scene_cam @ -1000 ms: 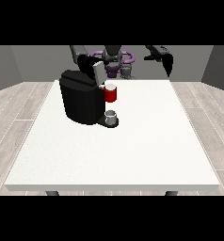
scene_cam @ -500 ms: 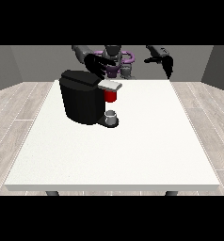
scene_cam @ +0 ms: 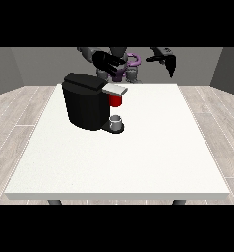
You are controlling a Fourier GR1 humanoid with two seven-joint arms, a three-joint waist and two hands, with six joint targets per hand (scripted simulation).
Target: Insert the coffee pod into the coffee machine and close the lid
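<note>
A black coffee machine [scene_cam: 84, 104] stands on the white table [scene_cam: 138, 152], left of the middle. Its grey lid [scene_cam: 114, 89] lies nearly flat over the red pod holder [scene_cam: 116, 100]. A small grey cup [scene_cam: 116, 121] sits on the machine's base under the holder. No separate coffee pod shows. The hand at the view's left [scene_cam: 108, 61] hovers above and behind the machine, fingers spread, touching nothing. The hand at the view's right [scene_cam: 166, 61] hangs raised beyond the table's far edge with relaxed fingers and holds nothing.
The robot's torso [scene_cam: 123, 69] stands behind the table's far edge. Bare table surface stretches to the right of the machine and in front of it. Wooden floor surrounds the table.
The hand at the view's left has drawn back and up from the machine. The lid has swung down over the red holder. The other hand has barely moved.
</note>
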